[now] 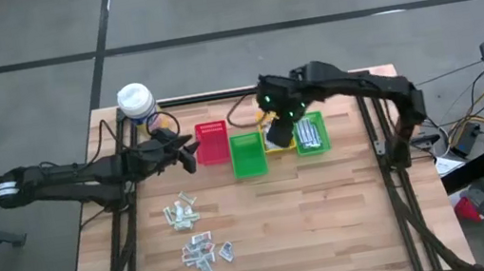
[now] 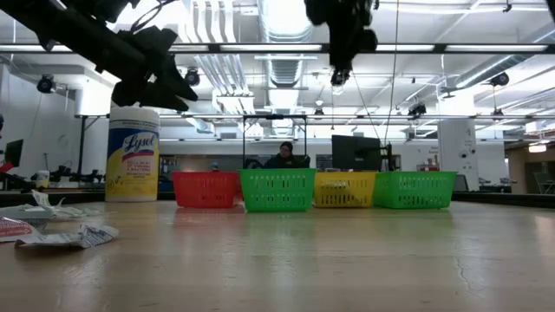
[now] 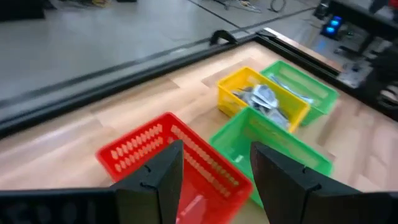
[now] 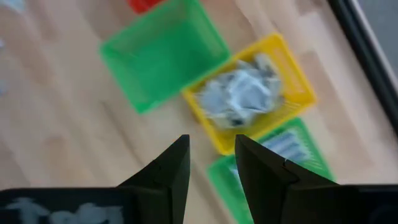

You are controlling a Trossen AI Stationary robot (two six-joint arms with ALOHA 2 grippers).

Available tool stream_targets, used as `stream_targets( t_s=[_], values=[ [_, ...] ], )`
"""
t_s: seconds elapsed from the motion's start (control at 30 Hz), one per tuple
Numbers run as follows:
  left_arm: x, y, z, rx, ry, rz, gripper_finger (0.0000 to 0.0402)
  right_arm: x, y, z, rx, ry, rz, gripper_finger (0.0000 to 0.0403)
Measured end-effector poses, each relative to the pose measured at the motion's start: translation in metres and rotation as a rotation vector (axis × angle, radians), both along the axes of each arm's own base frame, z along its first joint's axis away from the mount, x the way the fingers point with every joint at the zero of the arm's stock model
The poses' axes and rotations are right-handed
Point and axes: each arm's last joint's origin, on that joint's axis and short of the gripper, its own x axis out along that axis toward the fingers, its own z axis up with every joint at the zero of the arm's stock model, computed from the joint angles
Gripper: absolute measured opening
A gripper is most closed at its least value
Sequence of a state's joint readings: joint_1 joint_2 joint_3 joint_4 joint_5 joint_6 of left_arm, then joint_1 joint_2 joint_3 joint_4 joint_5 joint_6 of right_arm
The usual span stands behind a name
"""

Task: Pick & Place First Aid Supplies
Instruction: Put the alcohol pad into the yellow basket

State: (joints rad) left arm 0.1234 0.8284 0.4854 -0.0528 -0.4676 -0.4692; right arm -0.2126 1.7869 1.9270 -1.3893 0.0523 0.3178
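right pincer (image 4: 211, 165) hangs part-open and empty above the yellow plastic bin (image 4: 292, 78) of crinkly wrappers, apparently just after a drop. loose white first-aid packets (image 1: 198, 236) wait on the wooden desk (image 1: 333, 228). left pincer (image 3: 214, 171), open and empty, hovers beside the red bin (image 3: 137, 149).

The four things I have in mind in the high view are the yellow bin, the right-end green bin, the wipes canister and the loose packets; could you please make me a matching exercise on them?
Things:
1. yellow bin
2. green bin at the right end
3. wipes canister
4. loose packets

Place or state:
a. lying on bare wood, apart from the bins
b. holds crinkly silvery wrappers
c. standing at a table corner
d. holds white strips

Pairs: 1-b, 2-d, 3-c, 4-a
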Motion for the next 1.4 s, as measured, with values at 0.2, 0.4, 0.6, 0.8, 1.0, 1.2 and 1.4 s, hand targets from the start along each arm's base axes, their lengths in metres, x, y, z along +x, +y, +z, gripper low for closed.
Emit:
stream_targets(
  t_s=[0.2, 0.4, 0.6, 0.8, 1.0, 1.2, 1.4],
  values=[
    [0.002, -0.005, -0.001, -0.077, -0.014, -0.156, 0.0181, -0.002, 0.054, 0.003, 0.024, -0.111, 0.043, 0.013],
    [0.004, -0.01, -0.001, -0.116, -0.015, -0.267, 0.0181, 0.007, 0.104, -0.014, 0.052, -0.173, 0.112, 0.0122],
    [0.004, -0.017, -0.001, -0.11, -0.006, -0.315, 0.0181, 0.021, 0.149, -0.03, 0.081, -0.342, 0.233, 0.0114],
    [0.005, -0.031, -0.001, -0.122, -0.005, -0.393, 0.0181, 0.027, 0.175, -0.041, 0.106, -0.472, 0.3, 0.0105],
    [0.004, -0.054, -0.001, -0.158, -0.011, -0.501, 0.0181, 0.023, 0.186, -0.058, 0.098, -0.445, 0.332, 0.0093],
    [0.0, -0.075, -0.001, -0.212, -0.022, -0.574, 0.0181, 0.019, 0.19, -0.076, 0.093, -0.413, 0.351, 0.0083],
    [-0.002, -0.09, 0.006, -0.218, -0.045, -0.592, 0.0181, 0.016, 0.189, -0.086, 0.08, -0.422, 0.357, 0.0072]
  ],
)
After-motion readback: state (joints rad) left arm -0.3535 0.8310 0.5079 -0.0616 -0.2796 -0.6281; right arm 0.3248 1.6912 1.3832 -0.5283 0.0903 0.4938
